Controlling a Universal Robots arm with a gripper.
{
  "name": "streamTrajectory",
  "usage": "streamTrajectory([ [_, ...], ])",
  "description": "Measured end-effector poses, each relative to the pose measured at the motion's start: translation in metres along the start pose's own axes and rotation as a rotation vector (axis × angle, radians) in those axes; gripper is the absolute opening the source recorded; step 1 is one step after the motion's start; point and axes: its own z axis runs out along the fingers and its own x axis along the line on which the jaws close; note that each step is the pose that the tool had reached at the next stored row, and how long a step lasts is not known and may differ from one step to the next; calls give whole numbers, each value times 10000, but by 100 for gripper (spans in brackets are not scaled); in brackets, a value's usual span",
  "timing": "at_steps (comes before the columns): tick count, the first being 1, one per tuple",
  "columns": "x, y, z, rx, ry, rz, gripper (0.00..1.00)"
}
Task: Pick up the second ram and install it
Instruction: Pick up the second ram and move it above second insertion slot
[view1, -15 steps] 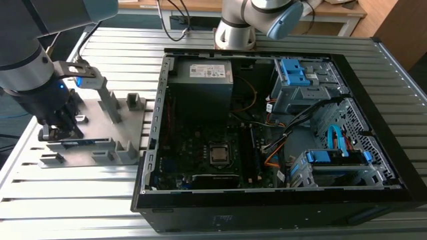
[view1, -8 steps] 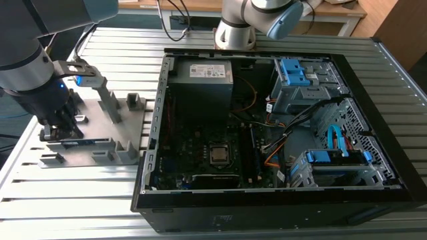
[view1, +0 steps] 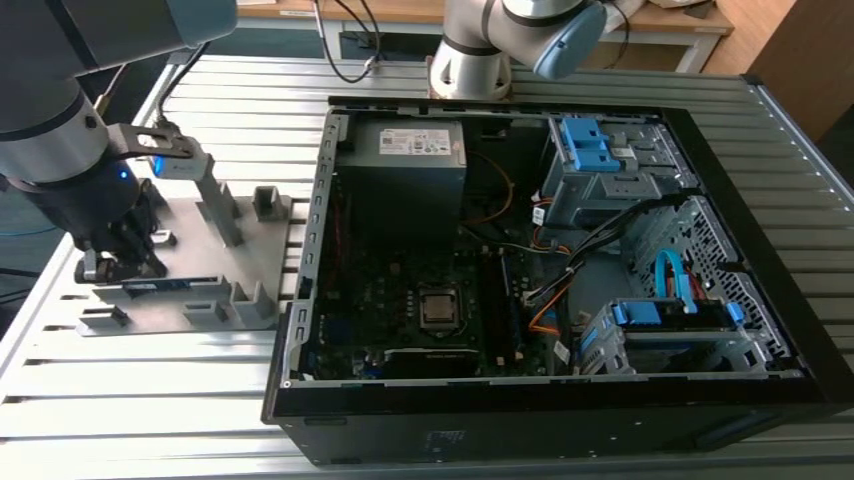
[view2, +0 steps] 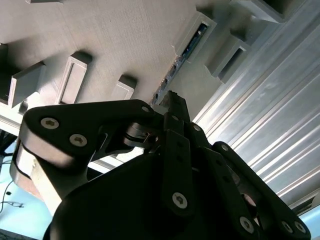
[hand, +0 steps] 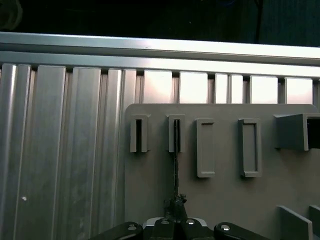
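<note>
The second ram (view1: 171, 287) stands on its long edge in the slots of the grey plastic fixture (view1: 214, 235), at the exterior view's left. In the first wrist view the ram (hand: 176, 165) is a thin dark line running from a fixture slot to my gripper (hand: 175, 204). In the second wrist view its dark blue edge (view2: 172, 70) leads into a slot of the fixture (view2: 125, 35). My gripper (view2: 172, 102) is down on one end of the stick, fingers together on its thin edge. In the exterior view my gripper (view1: 118, 264) sits low over the fixture's near end.
An open computer case (view1: 747, 200) lies to the exterior view's right of the fixture, with its motherboard (view1: 400, 290), cables and blue drive brackets exposed. A second arm's base (view1: 470, 60) stands behind the case. Everything rests on a slatted aluminium table (view1: 134, 400).
</note>
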Motion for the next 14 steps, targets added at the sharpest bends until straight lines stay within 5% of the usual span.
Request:
streamTrajectory([
  [7, 0, 0, 0, 0, 1, 0, 11],
  [14, 0, 0, 0, -1, 2, 0, 35],
])
